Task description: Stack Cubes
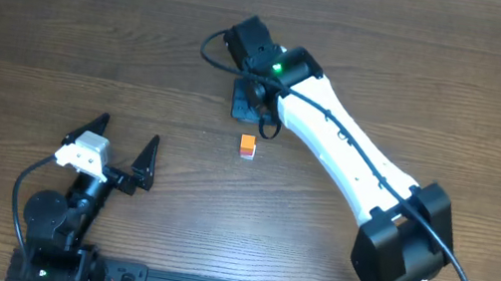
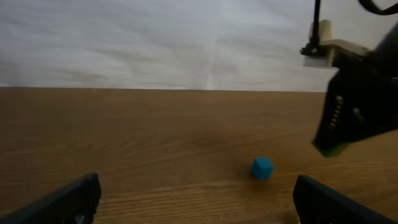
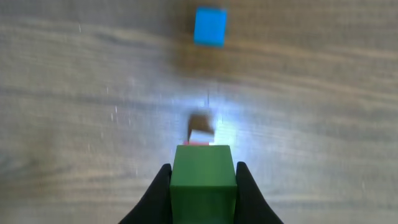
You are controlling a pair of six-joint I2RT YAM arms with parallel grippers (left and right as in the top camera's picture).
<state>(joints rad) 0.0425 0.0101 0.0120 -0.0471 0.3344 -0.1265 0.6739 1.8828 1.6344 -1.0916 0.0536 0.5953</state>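
Right wrist view, nearest first: right pincer [image 3: 203,169] closed on one green cube [image 3: 203,180], one finger on each side face, the cube square to the fingers and lifted off the desk [image 3: 74,93]. Just past the far edge of the green cube, lower down on the desk: one small orange cube [image 3: 200,135], almost on the middle line of the pincer. At its near side, a thin red strip [image 3: 198,143]; not possible to tell whether a further cube there or only a side face. Farther along nearly the same line, well apart from the orange cube: one blue cube [image 3: 209,26], alone on the desk, touching nothing.

Deciding relation for the coming move, as a judgement: green cube not yet above any base cube, orange cube a little ahead of it and below. So a short advance and then a straight descent needed with orange as base, a longer advance with blue as base. No long axis to respect on a cube, only faces to keep parallel, and these already about parallel to both cubes on the desk.

Top view: left pincer [image 1: 128,129] wide open and holding nothing, low near its own base, well apart from all the cubes. Right arm clearly the nearer one.

Count: three cubes for sure, one green, one orange, one blue; two pincers.
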